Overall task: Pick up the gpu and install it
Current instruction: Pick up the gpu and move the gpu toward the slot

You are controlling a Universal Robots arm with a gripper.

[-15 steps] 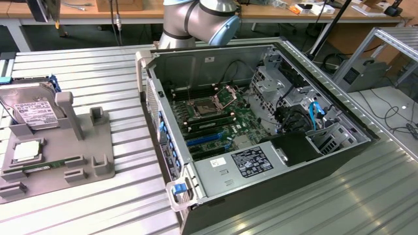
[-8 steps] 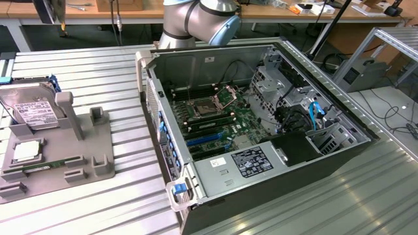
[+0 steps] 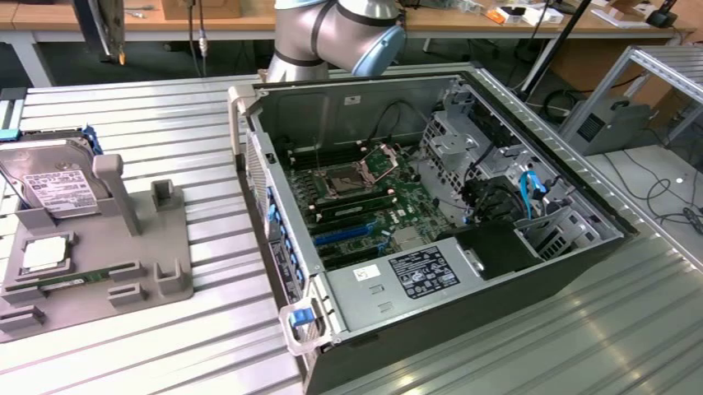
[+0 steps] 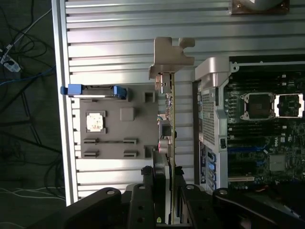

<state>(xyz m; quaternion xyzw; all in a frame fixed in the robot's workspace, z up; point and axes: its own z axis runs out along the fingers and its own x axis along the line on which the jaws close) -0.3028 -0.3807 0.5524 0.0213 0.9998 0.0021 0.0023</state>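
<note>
As gripper (image 4: 169, 175) holds gpu (image 4: 172, 114), ribbed table (image 3: 132, 123) (lab (image 3: 143, 49))

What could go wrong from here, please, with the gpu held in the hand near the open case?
The hand grips the gpu by one end only, so the long card could tilt or slip. Its metal bracket juts far from the grip and might catch the case wall on the way in.

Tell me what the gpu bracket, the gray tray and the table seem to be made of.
gpu bracket: probably bare sheet metal; it looks thin and bent, with a dull pale sheen.
Tray: likely matte gray plastic; even colour and blocky moulded shapes.
Table: apparently aluminium slats; silvery ribs with bright reflections.
</note>
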